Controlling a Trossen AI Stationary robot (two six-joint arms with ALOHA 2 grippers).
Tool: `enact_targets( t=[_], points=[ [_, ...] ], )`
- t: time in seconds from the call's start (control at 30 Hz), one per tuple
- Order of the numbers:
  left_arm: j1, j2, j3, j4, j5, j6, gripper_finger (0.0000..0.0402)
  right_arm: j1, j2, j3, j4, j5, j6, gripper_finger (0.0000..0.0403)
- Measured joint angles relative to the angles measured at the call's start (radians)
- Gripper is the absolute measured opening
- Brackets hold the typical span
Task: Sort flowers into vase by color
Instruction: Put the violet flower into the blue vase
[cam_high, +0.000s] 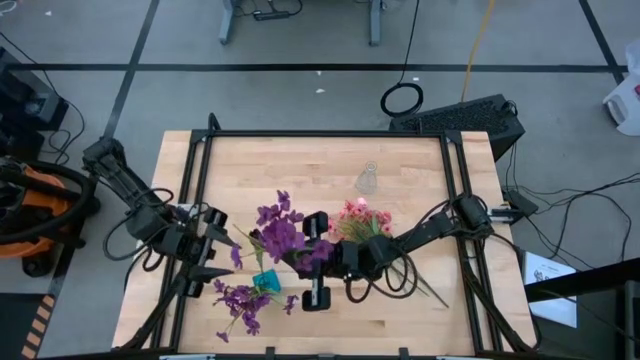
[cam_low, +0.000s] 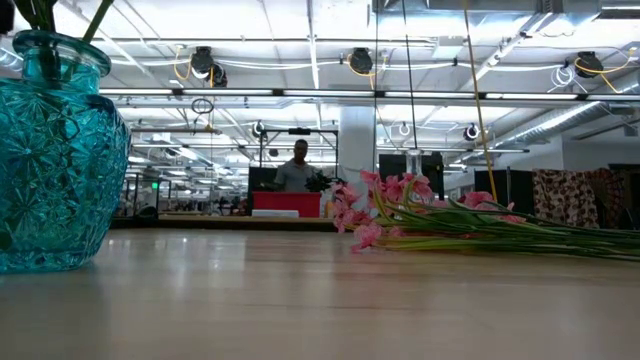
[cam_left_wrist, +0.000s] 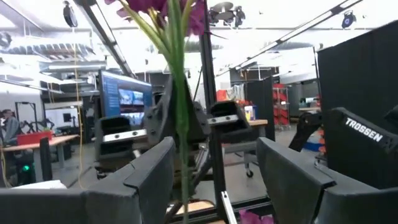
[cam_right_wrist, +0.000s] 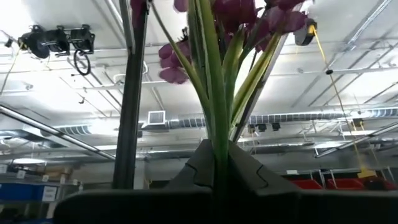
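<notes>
My right gripper (cam_high: 318, 258) is mid-table, pointing up, shut on a purple spray (cam_high: 280, 235) whose blossoms lean toward the table's left. The teal cut-glass vase (cam_high: 266, 282) (cam_low: 55, 150) stands just left of it near the front edge. It holds green stems, and more purple blossoms (cam_high: 240, 298) spill out beside it. My left gripper (cam_high: 218, 252) (cam_left_wrist: 214, 168) is open, left of the vase; a purple-flowered stem (cam_left_wrist: 180, 112) rises in front of its fingers, untouched. Pink flowers (cam_high: 360, 218) (cam_low: 400, 200) lie flat on the table under my right arm. My right gripper (cam_right_wrist: 217, 168) pinches a bundle of several green stems (cam_right_wrist: 214, 124) between its two shut fingers, below the blossoms. The fingers come from below, pointing up. The spray stands upright above the fingers, lifted clear of the table.
A small clear glass vase (cam_high: 368, 178) stands toward the far side of the table. The pink flowers' long stems (cam_high: 425, 285) run toward the near right. A black frame (cam_high: 320, 133) borders the wooden top. A person stands far off in the room behind (cam_low: 298, 170).
</notes>
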Motion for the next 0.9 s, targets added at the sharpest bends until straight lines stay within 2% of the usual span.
enact_targets(
  t=[0.2, 0.33, 0.47, 0.63, 0.9],
  points=[
    [0.000, 0.090, 0.051, -0.002, -0.009, 0.020, 0.0231, -0.020, 0.000, 0.000, -0.010, -0.004, 0.023, 0.0006],
    [0.006, 0.151, 0.103, -0.012, -0.071, 0.028, 0.0231, -0.024, 0.000, 0.037, -0.019, -0.005, 0.017, 0.0006],
    [0.036, 0.207, 0.149, -0.025, -0.143, 0.052, 0.0231, -0.024, -0.001, 0.102, -0.146, -0.052, -0.008, 0.0006],
    [0.073, 0.261, 0.188, -0.049, -0.137, 0.045, 0.0231, -0.019, -0.001, 0.158, -0.242, -0.057, -0.026, 0.0006],
    [0.120, 0.317, 0.215, -0.048, -0.111, 0.042, 0.0231, -0.025, 0.000, 0.161, -0.302, -0.057, -0.021, 0.0006]
  ],
)
